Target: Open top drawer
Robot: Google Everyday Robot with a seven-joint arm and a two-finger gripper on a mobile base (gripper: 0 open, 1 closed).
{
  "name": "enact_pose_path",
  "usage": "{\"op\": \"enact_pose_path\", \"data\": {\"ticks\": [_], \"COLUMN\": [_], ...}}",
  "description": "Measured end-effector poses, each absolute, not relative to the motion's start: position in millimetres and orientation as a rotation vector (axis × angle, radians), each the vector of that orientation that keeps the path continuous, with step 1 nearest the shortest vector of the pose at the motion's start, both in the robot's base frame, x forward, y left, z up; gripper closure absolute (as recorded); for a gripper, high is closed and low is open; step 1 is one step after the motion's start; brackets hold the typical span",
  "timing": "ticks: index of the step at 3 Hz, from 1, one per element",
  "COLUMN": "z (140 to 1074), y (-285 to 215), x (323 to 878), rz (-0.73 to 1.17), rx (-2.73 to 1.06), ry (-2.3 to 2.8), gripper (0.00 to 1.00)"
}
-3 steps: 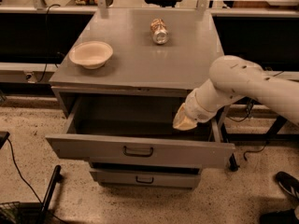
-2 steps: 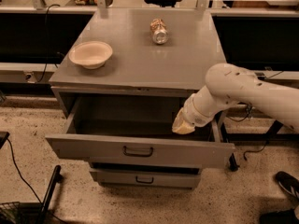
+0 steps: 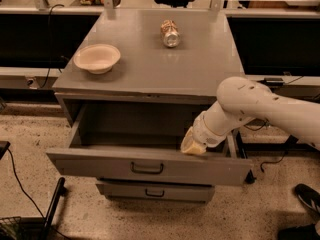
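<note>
Top drawer point(image 3: 90, 162) standing open, claw point(image 3: 193, 145) just inside its front, right end.
Claw grip: can't tell. Handle point(image 3: 147, 168) below-left of claw; bowl point(image 3: 97, 58), can point(image 3: 170, 33) on desk point(image 3: 200, 69) above-left.

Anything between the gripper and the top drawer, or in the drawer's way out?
Nothing visible. The gripper sits inside the top drawer at its right front corner, just behind the front panel. The drawer is already pulled well out, and nothing shows in front of its panel at that height.
</note>
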State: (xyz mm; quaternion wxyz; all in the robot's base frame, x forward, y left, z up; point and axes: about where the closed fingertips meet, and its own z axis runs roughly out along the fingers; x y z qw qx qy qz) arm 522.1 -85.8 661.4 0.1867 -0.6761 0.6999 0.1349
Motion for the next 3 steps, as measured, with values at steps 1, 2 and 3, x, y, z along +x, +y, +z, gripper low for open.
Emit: {"op": "enact_pose_path", "data": {"ticks": [1, 2, 3], "z": [661, 663, 666], "y": [-86, -74, -63], "x": [522, 494, 469], "rz": [0.380, 0.485, 0.579], "rx": [-1.904, -1.946, -1.987], "ry": [1.970, 1.933, 1.892], "gripper": [1.00, 1.00, 1.00]}}
